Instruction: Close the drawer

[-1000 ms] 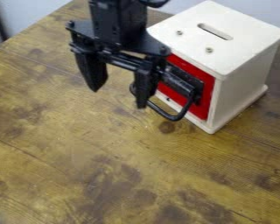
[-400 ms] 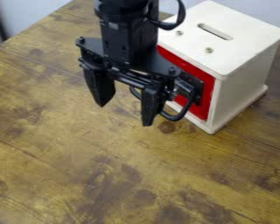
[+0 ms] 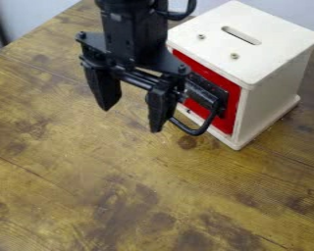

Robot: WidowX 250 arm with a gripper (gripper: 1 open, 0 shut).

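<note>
Gripper (image 3: 130, 98): black, two fingers spread apart, nothing seen between them; we record it above the wooden table (image 3: 87, 176), in front of the cabinet. Drawer (image 3: 222, 120): red front, black loop handle (image 3: 195, 128), seated in the cream-white cabinet (image 3: 271, 93), partly hidden behind the gripper. Whether gripper and handle touch, we cannot tell.

Robot arm (image 3: 130, 34): matte blk all over, chunky rounded upper section, narrower toward the top of the view. Thick blk cable (image 3: 181, 12) looped at upper R side of pic. Gripper (image 3: 130, 106) also blk: wide flat crossbar w/ small knobby bolts/joints, 2 broad, blocky fingers (image 3: 161, 106) w/ angular edges, tapering a bit at the tips. Faint greyish highlights on edges; fine detail too small/dark to read.
</note>
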